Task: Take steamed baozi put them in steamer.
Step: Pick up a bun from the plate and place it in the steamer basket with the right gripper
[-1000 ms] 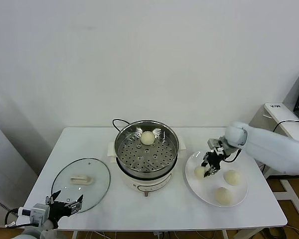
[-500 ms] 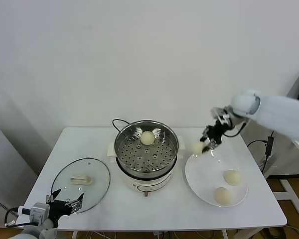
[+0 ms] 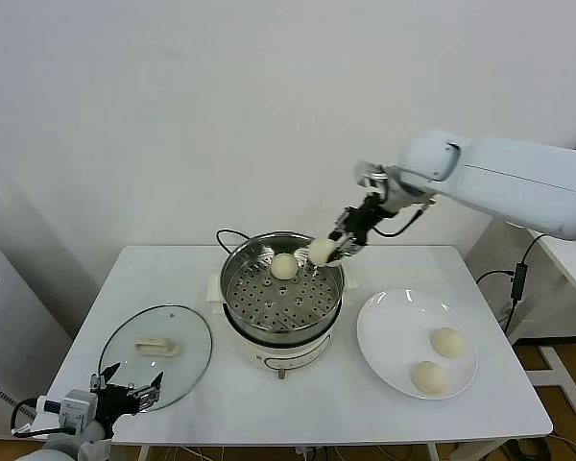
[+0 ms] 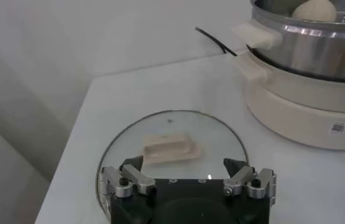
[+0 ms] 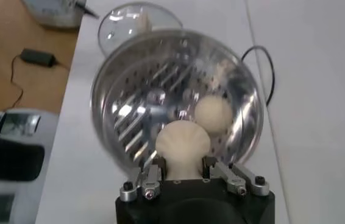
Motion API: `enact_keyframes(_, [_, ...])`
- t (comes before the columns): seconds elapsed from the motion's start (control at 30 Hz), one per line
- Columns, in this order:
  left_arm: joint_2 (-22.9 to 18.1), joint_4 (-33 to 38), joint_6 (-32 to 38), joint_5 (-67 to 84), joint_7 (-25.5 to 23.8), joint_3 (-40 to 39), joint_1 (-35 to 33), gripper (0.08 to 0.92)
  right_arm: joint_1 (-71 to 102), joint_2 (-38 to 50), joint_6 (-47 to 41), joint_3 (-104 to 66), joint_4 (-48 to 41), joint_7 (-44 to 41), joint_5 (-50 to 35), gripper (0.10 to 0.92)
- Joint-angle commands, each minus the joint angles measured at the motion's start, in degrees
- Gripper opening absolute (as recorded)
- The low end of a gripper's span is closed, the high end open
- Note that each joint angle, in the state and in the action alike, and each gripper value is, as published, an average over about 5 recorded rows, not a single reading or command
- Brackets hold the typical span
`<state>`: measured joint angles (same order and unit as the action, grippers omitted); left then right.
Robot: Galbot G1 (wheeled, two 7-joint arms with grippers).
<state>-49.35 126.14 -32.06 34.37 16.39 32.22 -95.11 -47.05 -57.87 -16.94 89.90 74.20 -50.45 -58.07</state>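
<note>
Head view: the right gripper (image 3: 332,246) clasps a baozi (image 3: 322,253) over the steamer (image 3: 282,288) rim; another bun (image 3: 284,266) sits inside, two (image 3: 448,341) on the plate (image 3: 389,336). Left gripper (image 3: 125,396) idles, spread, by the glass lid (image 3: 156,351).
Left wrist view: fingers (image 4: 127,181) apart.
Right wrist view: fingers (image 5: 151,176) pinch the bun's base, partly hidden

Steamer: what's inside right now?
One bun lies on the perforated tray at the back of the steamer. The right gripper holds a second bun above the rim, not yet inside. Whatever is under the tray is hidden.
</note>
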Motion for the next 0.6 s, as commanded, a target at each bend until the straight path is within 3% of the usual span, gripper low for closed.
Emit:
enact_keyframes(0.03, [-0.01,-0.55,-0.04,-0.02,0.02,-0.33,0.3,0.823,7.57,-11.53,-4.86,-3.28,-3.2,9.57,-4.59,0.382])
enact_keyframes(0.6, [0.2,-1.34,0.32,0.19,-0.14,-0.66,0.46,0.823,16.85,-17.58,-7.3,-4.48,-9.17,14.53,0.3,0.382])
